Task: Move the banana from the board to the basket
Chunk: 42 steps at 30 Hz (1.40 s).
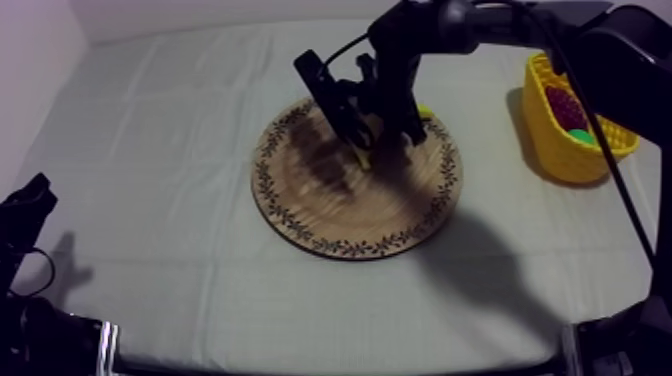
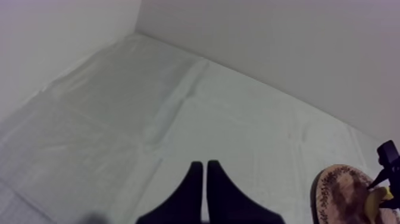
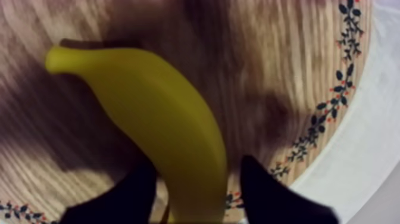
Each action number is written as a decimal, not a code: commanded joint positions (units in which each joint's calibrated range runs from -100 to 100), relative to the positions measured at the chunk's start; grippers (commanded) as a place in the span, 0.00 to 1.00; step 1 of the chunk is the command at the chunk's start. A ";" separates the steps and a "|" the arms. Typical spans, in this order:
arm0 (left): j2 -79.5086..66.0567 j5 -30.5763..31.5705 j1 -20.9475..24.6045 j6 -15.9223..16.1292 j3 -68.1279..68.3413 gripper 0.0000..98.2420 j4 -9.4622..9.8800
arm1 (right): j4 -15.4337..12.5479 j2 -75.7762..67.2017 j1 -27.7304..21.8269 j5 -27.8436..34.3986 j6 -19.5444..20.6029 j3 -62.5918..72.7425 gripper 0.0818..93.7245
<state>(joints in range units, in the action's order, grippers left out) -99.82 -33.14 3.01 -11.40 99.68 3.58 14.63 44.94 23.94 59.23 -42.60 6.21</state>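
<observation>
The yellow banana lies on the round wooden board. My right gripper is down over it, one black finger on each side of the banana's near end. The fingers stand apart, and a thin gap shows beside one of them. From above, the right gripper is over the back right part of the board, and only a bit of the banana peeks out. My left gripper is shut on nothing, its fingers forming a narrow wedge over bare cloth, low at the table's left.
The yellow basket stands at the right edge of the table with a small red fruit and something green inside. The right arm reaches in from the upper right, above the basket. Open cloth lies left of and in front of the board.
</observation>
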 commanded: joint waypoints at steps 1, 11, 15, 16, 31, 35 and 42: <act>0.00 0.00 -0.01 0.00 -0.01 0.00 0.01 | -0.60 -0.10 0.26 -0.34 0.23 -0.37 0.30; 0.00 0.00 -0.01 0.00 -0.01 0.00 0.01 | -1.34 -1.21 0.51 -0.58 0.71 -0.93 0.16; 0.00 0.00 -0.01 0.00 -0.01 0.00 0.01 | -1.70 -2.97 0.30 -0.40 0.53 -1.27 0.17; 0.00 0.00 -0.01 0.00 -0.01 0.00 0.01 | -1.79 -3.67 0.26 -0.26 0.42 -1.40 0.17; 0.00 0.00 -0.01 0.00 -0.01 0.00 0.01 | -3.83 -19.99 0.70 11.02 -3.43 2.39 0.17; 0.00 0.00 -0.01 0.00 -0.01 0.00 0.01 | -4.14 -24.28 0.79 14.28 -4.33 3.22 0.18; 0.00 0.00 -0.01 0.00 -0.01 0.00 0.01 | -4.53 -28.69 1.22 17.60 -3.83 2.55 0.19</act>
<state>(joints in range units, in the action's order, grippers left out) -99.82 -33.14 3.01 -11.40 99.68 3.58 10.12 16.54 25.09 76.92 -46.84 9.07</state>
